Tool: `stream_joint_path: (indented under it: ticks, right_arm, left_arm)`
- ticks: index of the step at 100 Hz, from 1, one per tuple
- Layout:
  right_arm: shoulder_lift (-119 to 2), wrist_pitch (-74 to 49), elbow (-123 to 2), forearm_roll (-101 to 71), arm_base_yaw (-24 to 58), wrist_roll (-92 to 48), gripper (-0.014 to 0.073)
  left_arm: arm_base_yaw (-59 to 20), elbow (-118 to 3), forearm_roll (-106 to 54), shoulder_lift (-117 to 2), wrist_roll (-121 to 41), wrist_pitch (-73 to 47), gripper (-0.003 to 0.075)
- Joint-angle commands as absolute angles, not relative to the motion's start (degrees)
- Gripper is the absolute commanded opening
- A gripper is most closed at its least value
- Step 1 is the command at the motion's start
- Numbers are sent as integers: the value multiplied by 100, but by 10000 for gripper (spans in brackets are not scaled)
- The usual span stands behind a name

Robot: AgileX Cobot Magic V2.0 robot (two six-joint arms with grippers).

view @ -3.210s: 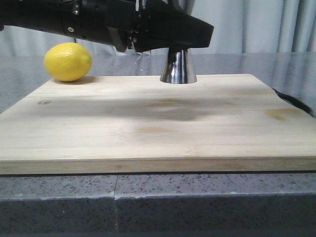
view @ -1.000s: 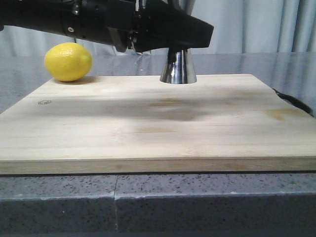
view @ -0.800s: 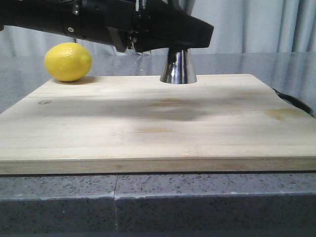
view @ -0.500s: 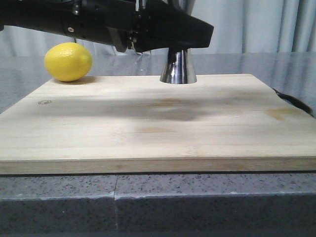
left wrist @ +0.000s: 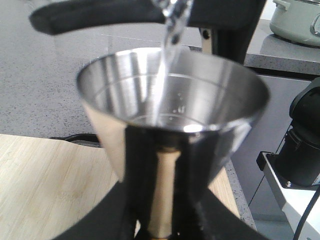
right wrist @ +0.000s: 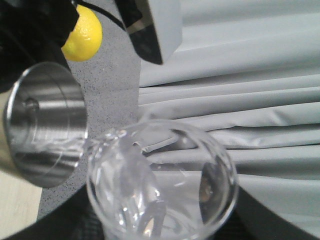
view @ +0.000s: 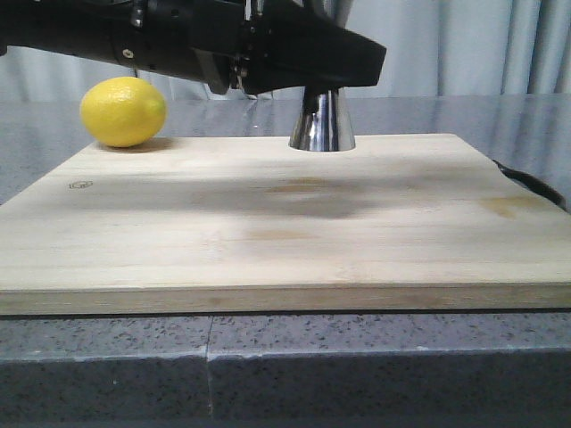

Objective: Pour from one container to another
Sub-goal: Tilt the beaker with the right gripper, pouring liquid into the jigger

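The steel jigger (left wrist: 170,100) is held upright above the wooden board, and my left gripper (left wrist: 162,205) is shut on its narrow waist. A thin clear stream (left wrist: 167,45) falls into its upper cup, where a little liquid lies. In the right wrist view the clear glass beaker (right wrist: 160,185) is tipped, its lip over the jigger's cup (right wrist: 45,130), with my right gripper (right wrist: 160,222) shut on it. In the front view only the jigger's lower cone (view: 321,120) shows below the black left arm (view: 223,45). The beaker is hidden there.
A yellow lemon (view: 122,111) lies at the far left corner of the wooden cutting board (view: 285,232). A black cable (view: 528,183) runs off the board's right edge. Grey curtains hang behind the stone counter. A grey pot (left wrist: 296,20) stands on a side counter.
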State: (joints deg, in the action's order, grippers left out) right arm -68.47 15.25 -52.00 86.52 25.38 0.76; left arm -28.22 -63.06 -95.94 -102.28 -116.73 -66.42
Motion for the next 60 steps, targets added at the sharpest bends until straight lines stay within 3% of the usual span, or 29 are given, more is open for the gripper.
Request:
stream_joint_path:
  ticks: [1, 60]
  right_arm:
    - [-6671, 1574, -5415, 8642, 2536, 59, 236]
    - [-6671, 1574, -5415, 8878, 2536, 59, 236]
  left_arm:
    - [-2867, -6481, -9996, -9918, -11661, -7348, -19]
    - [-2867, -6481, -9996, -9918, -11661, -7348, -19]
